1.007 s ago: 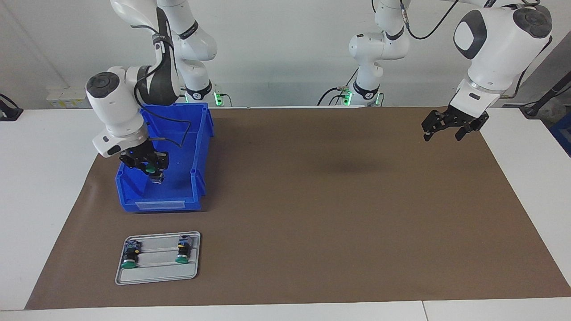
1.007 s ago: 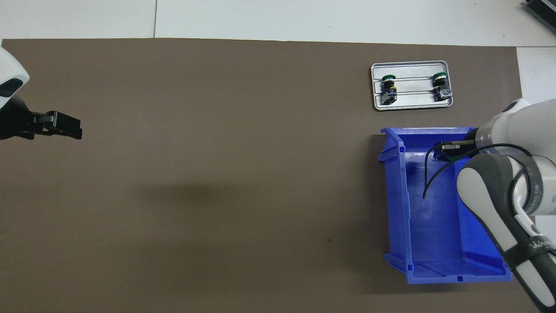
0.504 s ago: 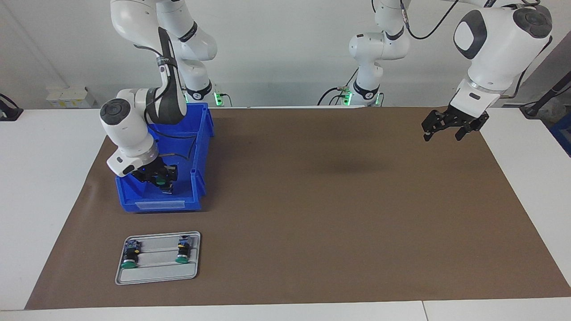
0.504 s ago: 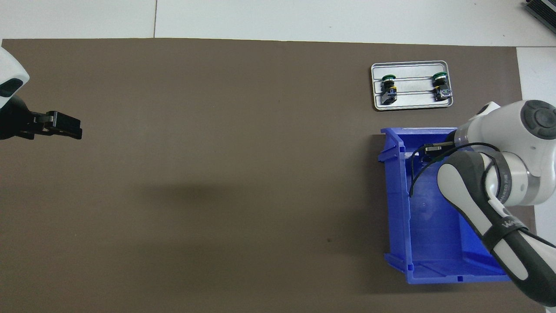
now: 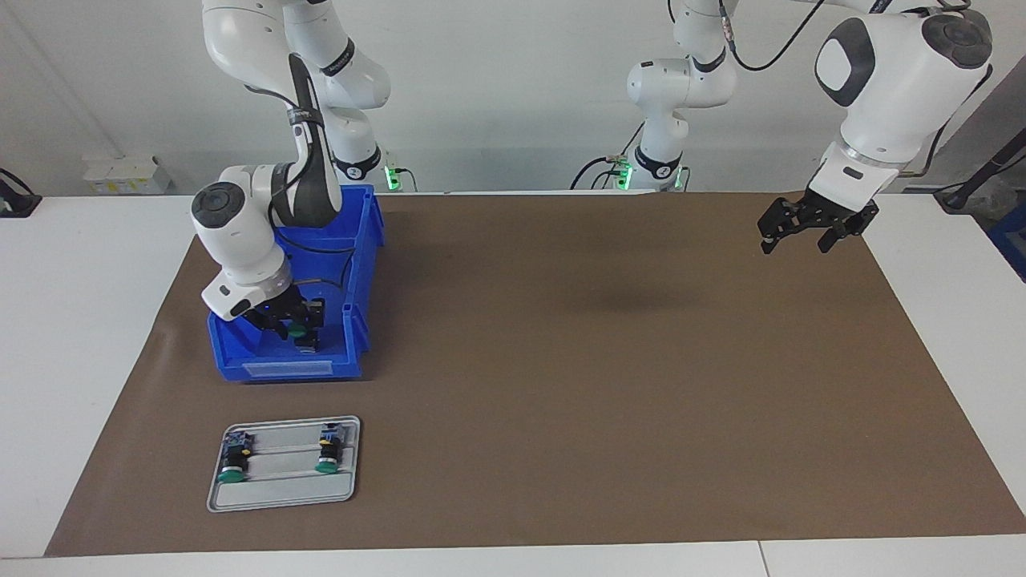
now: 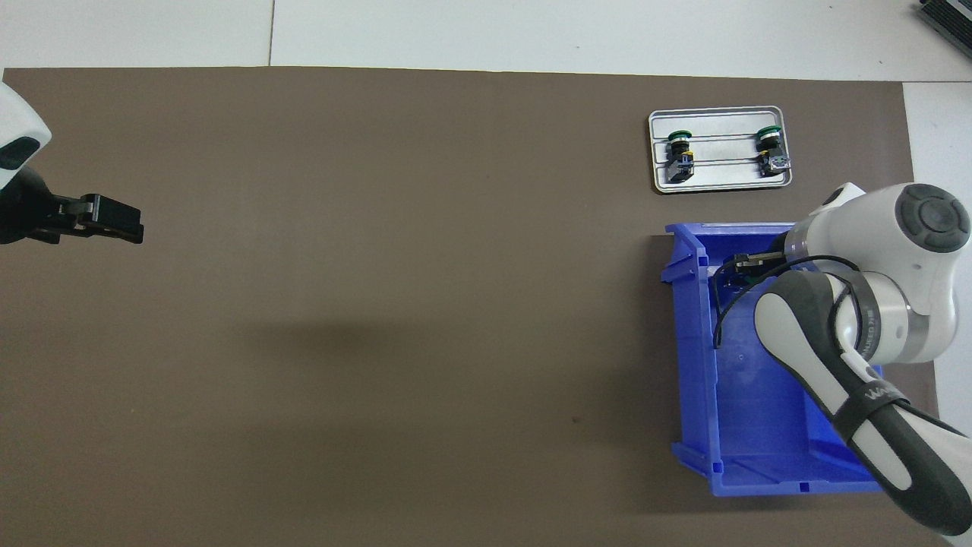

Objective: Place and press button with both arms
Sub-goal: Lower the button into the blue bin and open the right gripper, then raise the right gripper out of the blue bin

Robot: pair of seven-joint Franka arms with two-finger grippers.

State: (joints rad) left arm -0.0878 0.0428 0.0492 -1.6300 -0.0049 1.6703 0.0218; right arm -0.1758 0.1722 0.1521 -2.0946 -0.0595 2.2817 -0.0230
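My right gripper (image 5: 293, 324) is opening on a button (image 5: 298, 330) with a green cap. It is letting go of the button low down in the end of the blue bin (image 5: 362, 240) that lies farthest from the robots. In the overhead view the right gripper (image 6: 738, 267) hides the button. Two like buttons (image 5: 232, 468) (image 5: 327, 458) lie on a grey metal tray (image 5: 280, 497), farther from the robots than the bin. My left gripper (image 5: 798, 237) is open and empty, waiting in the air over the brown mat at the left arm's end; it also shows in the overhead view (image 6: 114, 220).
The blue bin (image 6: 692, 342) and the tray (image 6: 721, 184) stand at the right arm's end of the brown mat (image 5: 601, 361). A black cable loops from the right wrist over the bin. White table borders the mat.
My right gripper has carried the button lower and a little toward the left arm's end. The left arm has not moved.
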